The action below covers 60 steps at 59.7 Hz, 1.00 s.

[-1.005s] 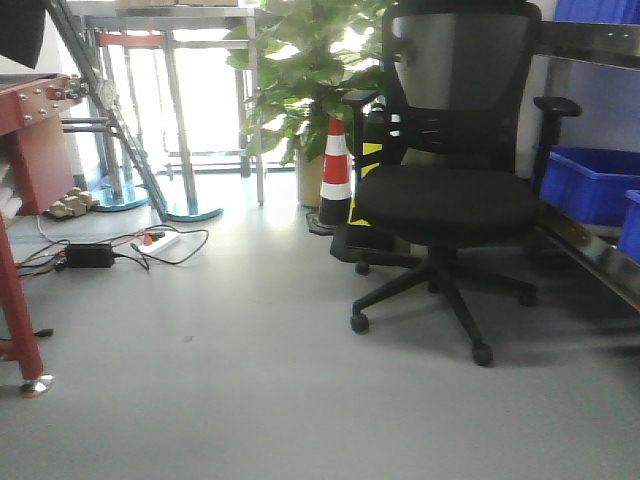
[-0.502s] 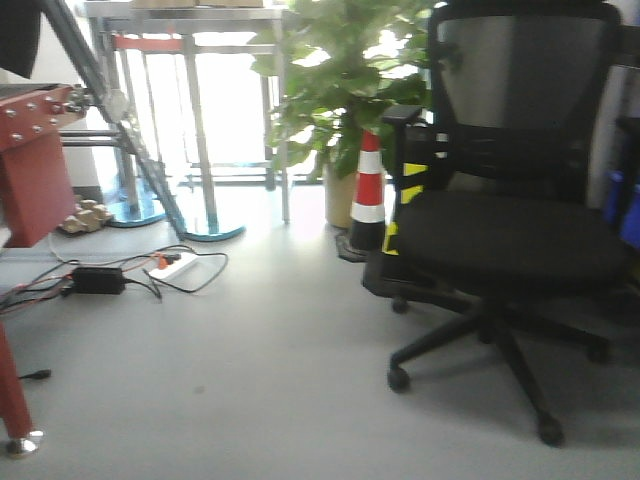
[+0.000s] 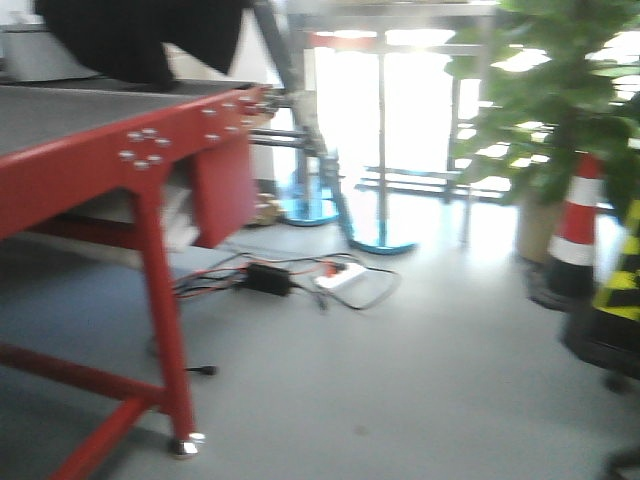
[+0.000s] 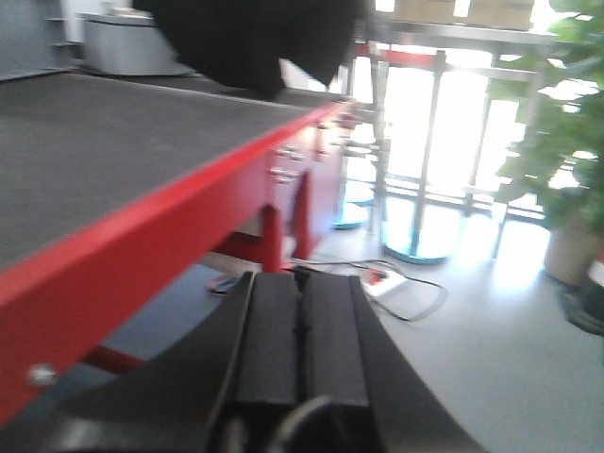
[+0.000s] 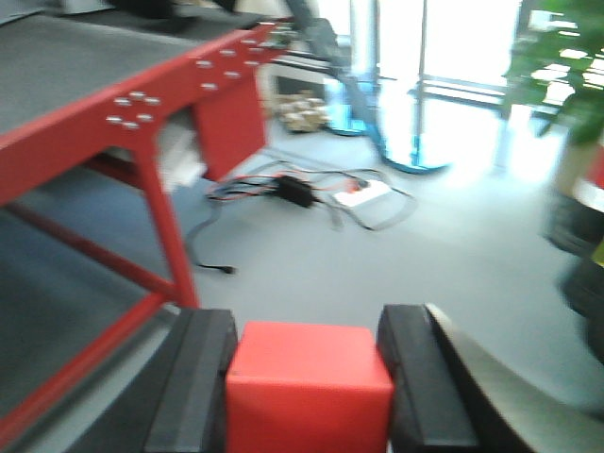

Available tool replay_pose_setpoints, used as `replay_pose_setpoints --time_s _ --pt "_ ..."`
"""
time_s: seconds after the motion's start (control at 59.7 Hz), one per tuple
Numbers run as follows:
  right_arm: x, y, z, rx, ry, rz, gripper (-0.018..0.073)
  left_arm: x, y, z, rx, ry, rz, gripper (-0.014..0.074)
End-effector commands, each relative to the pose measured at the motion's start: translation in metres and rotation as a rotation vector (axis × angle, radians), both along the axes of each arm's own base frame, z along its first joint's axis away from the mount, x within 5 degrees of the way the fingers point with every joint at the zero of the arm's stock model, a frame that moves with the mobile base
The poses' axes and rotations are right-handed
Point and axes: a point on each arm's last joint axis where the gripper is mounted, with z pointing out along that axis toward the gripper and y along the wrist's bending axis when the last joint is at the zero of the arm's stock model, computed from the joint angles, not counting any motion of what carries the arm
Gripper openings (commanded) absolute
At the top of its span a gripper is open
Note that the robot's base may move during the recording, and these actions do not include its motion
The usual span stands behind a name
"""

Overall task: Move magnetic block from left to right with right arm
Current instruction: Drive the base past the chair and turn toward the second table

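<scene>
My right tool (image 5: pixel 308 370) is clamping the small matte red cube (image 5: pixel 309 401) across two opposite flat faces, up in the air over the grey floor (image 5: pixel 453 245), beside the red-framed grey-topped counter (image 5: pixel 113 104). I'm judging it rigid, light and smooth, so it could slip; a centred face grip suits it. My left tool (image 4: pixel 300 326) is sitting closed and empty.

The table (image 3: pixel 100 160) fills the left side, its front leg (image 3: pixel 165 320) standing on the floor (image 3: pixel 420 390). Beyond that leg, on the floor, lie a power adapter (image 3: pixel 268 278) and, just to its right, a power strip (image 3: pixel 340 275). A metal rack (image 3: pixel 385 130) stands farther back. At the right edge a traffic cone (image 3: pixel 575 235) stands before a plant (image 3: pixel 560 100). The magnetic block (image 5: pixel 309 382) sits between the right gripper (image 5: pixel 309 373)'s fingers (image 5: pixel 198 377), right of the table.
</scene>
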Motion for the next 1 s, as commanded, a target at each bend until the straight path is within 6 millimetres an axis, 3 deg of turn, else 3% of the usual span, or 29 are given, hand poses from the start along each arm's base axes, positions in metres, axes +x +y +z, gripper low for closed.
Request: replay_pose_setpoints --time_s 0.0,0.988 --pt "0.0002 0.0002 0.0156 0.009 -0.105 0.005 0.0120 -0.0015 0.0000 0.0054 -0.011 -0.093 -0.003 -0.0116" --pt "0.0002 0.0002 0.0156 0.009 -0.105 0.005 0.0120 -0.0015 0.0000 0.0054 -0.011 -0.093 -0.003 -0.0116"
